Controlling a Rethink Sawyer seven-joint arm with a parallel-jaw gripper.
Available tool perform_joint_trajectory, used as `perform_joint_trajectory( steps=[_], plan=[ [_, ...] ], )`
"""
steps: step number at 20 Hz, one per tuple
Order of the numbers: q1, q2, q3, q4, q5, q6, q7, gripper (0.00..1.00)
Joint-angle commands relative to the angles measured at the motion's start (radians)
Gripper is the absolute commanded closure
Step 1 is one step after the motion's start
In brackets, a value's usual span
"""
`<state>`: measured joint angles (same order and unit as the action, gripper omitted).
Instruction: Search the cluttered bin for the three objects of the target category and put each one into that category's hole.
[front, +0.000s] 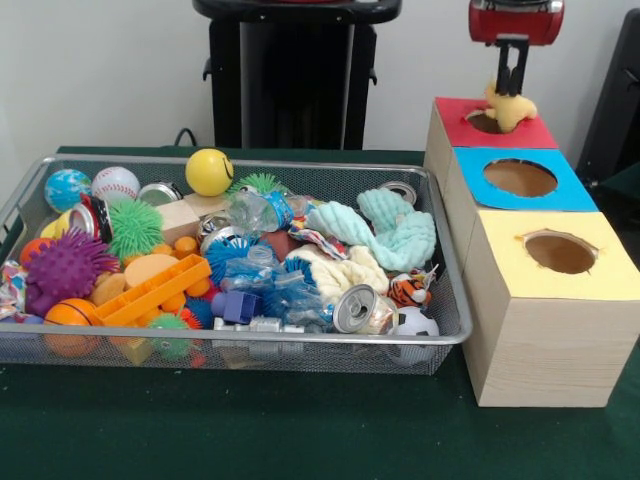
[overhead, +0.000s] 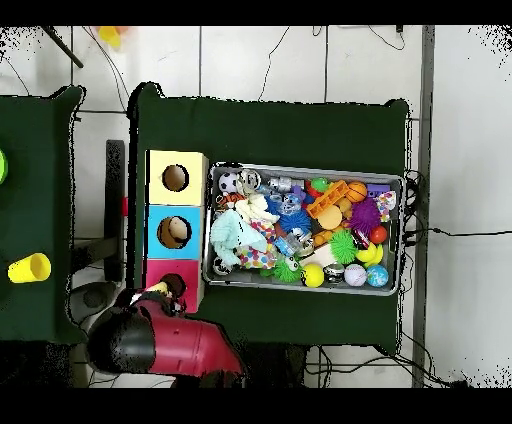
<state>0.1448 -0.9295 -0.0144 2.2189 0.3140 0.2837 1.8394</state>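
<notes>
A small yellow soft toy hangs pinched between the closed fingers of the robot's gripper, over the right edge of the round hole of the red-topped box, with its lower edge apparently at or just inside the opening. In the overhead view the toy is mostly hidden beneath the red arm, so its exact depth in the hole cannot be told. The red box is the farthest of three wooden boxes in a row; next comes a blue-topped box, then a yellow-topped box, each with one round hole. To the side sits a wire mesh bin crowded with items: a yellow ball, a purple spiky ball, a mint green cloth, a crushed can, a small tiger toy and much else. Everything rests on a green table. To finish this step well, it seems best to centre the toy over the opening, lower until its bulk clears the rim, then let go so it drops in rather than catching on the edge.
</notes>
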Motion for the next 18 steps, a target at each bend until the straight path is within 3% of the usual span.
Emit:
perform_joint_trajectory(
  steps=[1,3,8,13,18],
  plan=[
    [0.026,-0.144,-0.010,0.034,0.021,0.182,0.221,1.00],
    [0.005,-0.146,0.006,0.061,0.033,0.152,0.189,1.00],
    [-0.107,-0.095,0.125,0.157,0.053,-0.036,0.130,1.00],
    [-0.119,-0.090,0.121,0.144,0.023,-0.027,0.132,1.00],
    [-0.154,-0.044,0.157,0.156,-0.003,-0.106,0.135,1.00]
  ],
)
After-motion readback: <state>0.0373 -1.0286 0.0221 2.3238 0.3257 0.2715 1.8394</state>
